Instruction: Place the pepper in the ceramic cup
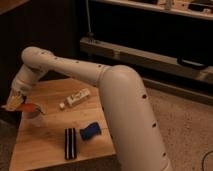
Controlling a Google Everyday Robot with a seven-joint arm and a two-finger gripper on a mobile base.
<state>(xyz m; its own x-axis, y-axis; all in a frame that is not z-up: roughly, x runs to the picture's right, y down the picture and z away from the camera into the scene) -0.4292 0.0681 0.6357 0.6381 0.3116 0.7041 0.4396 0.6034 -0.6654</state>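
My gripper (16, 103) hangs over the left edge of the wooden table (50, 150), at the end of the white arm that reaches in from the right. It is shut on the pepper (30, 106), a slender orange-red piece sticking out to the right of the fingers. The pepper sits just above the rim of the white ceramic cup (34, 117), which stands on the table directly below. The gripper and pepper hide only part of the cup.
A white tube-like object (78, 97) lies mid-table. A black striped bar (70, 143) and a blue cloth-like object (90, 131) lie near the front edge. A dark wall and low shelving stand behind the table.
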